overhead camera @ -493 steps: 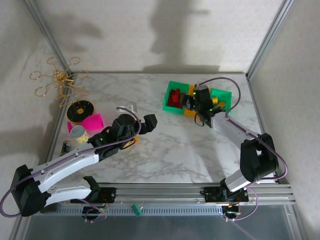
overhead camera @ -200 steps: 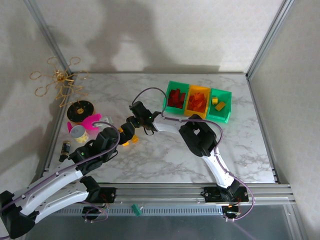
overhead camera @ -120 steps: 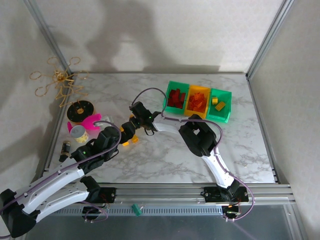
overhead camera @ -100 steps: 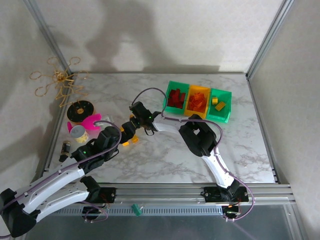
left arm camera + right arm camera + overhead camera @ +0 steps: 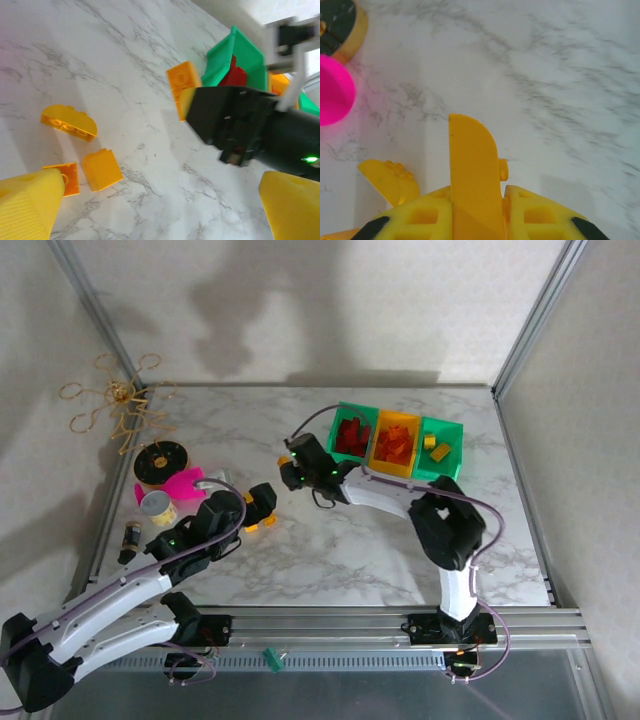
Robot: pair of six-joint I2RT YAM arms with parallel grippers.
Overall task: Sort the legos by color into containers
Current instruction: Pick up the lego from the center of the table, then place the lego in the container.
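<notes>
The right pincer (image 5: 476,207), closed narrowly on a small orange curved plastic brick (image 5: 470,160) standing on edge in its jaws, has the orange-yellow middle plastic bin (image 5: 393,467) to its right and slightly beyond, the joined row running crosswise, so this arm is the nearer one.

The orange brick (image 5: 472,170) is smooth, glossy plastic. Green bin (image 5: 222,57) looks like shiny plastic too, and the tabletop (image 5: 330,540) is smooth marble print.
</notes>
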